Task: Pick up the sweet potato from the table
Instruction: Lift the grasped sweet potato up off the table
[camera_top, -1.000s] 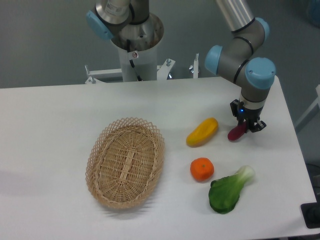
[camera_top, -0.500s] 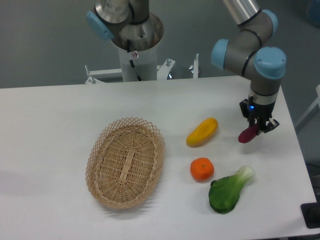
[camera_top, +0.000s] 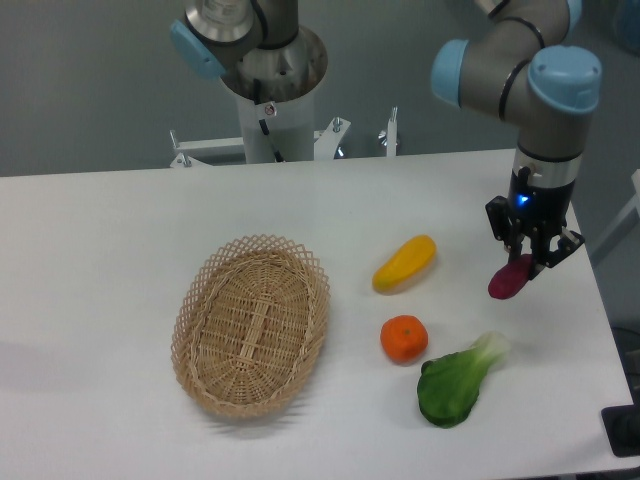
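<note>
The sweet potato (camera_top: 509, 280), a small dark magenta-purple oblong, hangs tilted above the right side of the white table (camera_top: 120, 250). My gripper (camera_top: 530, 258) points down and is shut on its upper end; the fingers hide that end. The lower tip of the sweet potato sticks out below and to the left of the fingers. It appears lifted off the tabletop, right of the yellow vegetable and above the leafy green.
A wicker basket (camera_top: 251, 325) lies left of centre. A yellow elongated vegetable (camera_top: 404, 263), a round orange fruit (camera_top: 404, 338) and a green leafy vegetable (camera_top: 459, 380) lie on the right half. The table's right edge is close to the gripper. The robot base (camera_top: 272, 85) stands behind.
The gripper, holding the sweet potato, has moved to the right and slightly toward the front over the last second; the arm's wrist has risen. The other objects have stayed put.
</note>
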